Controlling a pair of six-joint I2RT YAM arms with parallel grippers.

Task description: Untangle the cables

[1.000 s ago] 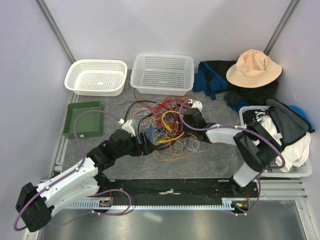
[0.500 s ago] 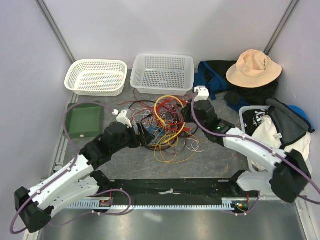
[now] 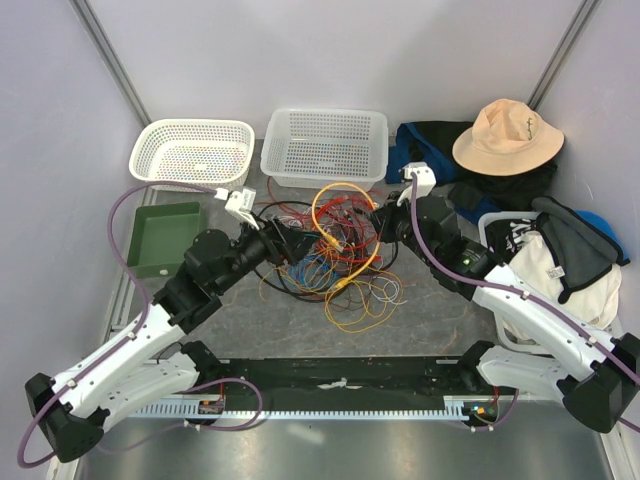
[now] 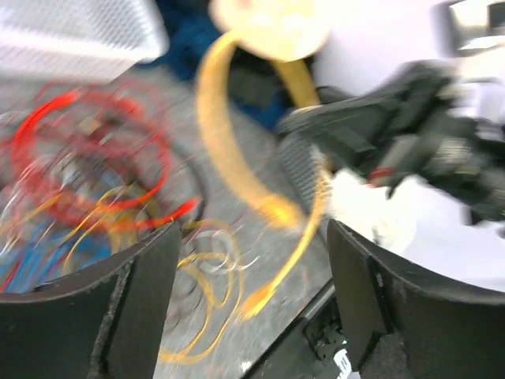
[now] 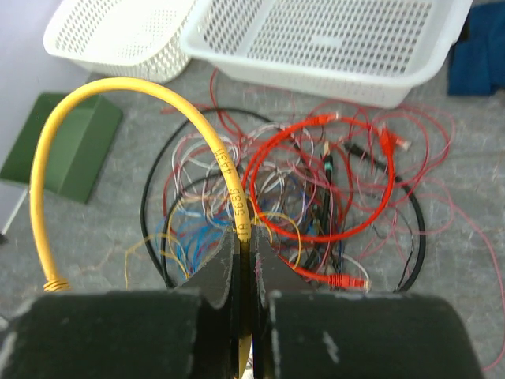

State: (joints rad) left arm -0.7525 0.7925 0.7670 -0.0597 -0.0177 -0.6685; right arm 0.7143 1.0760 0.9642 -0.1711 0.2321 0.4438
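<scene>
The cables (image 3: 330,262) lie in a tangled pile mid-table: thin red, blue, white and yellow wires plus a black loop (image 5: 150,205) and a red cable (image 5: 316,181). My right gripper (image 5: 245,245) is shut on a thick yellow cable (image 5: 118,87), which arches up and left from the jaws. In the top view this gripper (image 3: 380,222) is at the pile's right side, with the yellow loop (image 3: 340,198) raised. My left gripper (image 3: 292,245) is at the pile's left. In its blurred wrist view the gripper (image 4: 252,268) is wide open, with the yellow cable (image 4: 229,158) hanging ahead of it.
Two white baskets (image 3: 192,153) (image 3: 325,145) stand at the back and a green box (image 3: 165,238) at the left. A tan hat (image 3: 507,135) on dark clothes and a bin of clothes (image 3: 560,270) fill the right side.
My right gripper has risen, lifting the yellow cable into a tall loop. My left arm has swung toward the back, its gripper now further up the pile's left side.
</scene>
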